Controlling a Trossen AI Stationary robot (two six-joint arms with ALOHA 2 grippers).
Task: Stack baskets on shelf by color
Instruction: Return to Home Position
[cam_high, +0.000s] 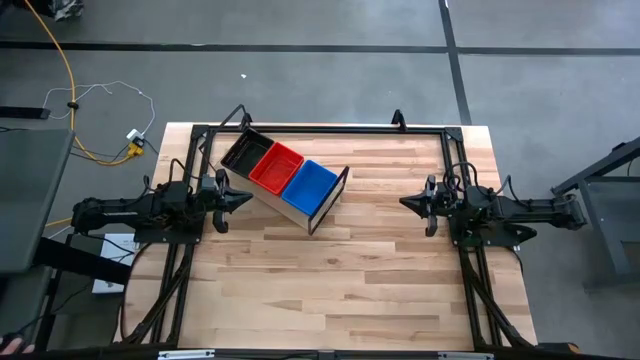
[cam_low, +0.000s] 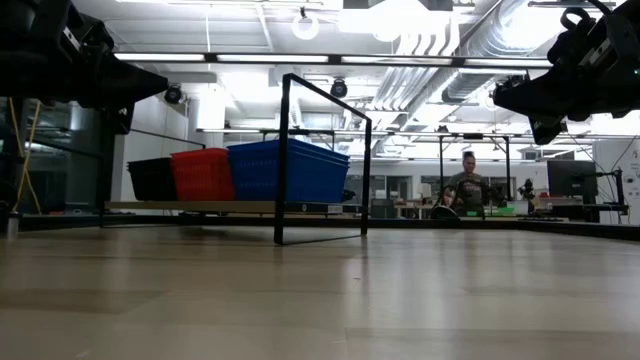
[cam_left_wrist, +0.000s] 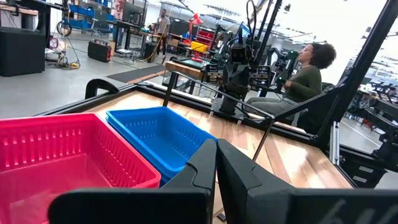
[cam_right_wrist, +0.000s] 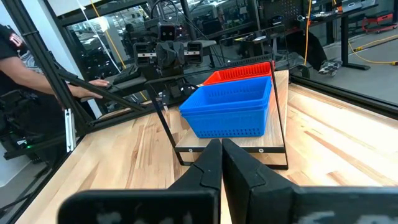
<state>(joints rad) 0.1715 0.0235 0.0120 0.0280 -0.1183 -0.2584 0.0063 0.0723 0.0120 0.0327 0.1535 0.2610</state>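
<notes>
The shelf (cam_high: 283, 207) lay slantwise, holding black baskets (cam_high: 243, 153), red baskets (cam_high: 276, 167) and blue baskets (cam_high: 309, 186) in a row, blue at its framed end. The left gripper (cam_high: 246, 199), clenched on nothing, hung just beside the shelf; the right gripper (cam_high: 404, 203), likewise clenched, was well apart from it. Bare table (cam_high: 350, 280) spread in front of the shelf; a person (cam_low: 467, 187) sat beyond it.

We get bright overhead lighting here; glare blows out white beyond the left gripper (cam_left_wrist: 215, 148), the ceiling lights (cam_low: 400, 15) flare, and table (cam_high: 340, 280) shadows look soft.
</notes>
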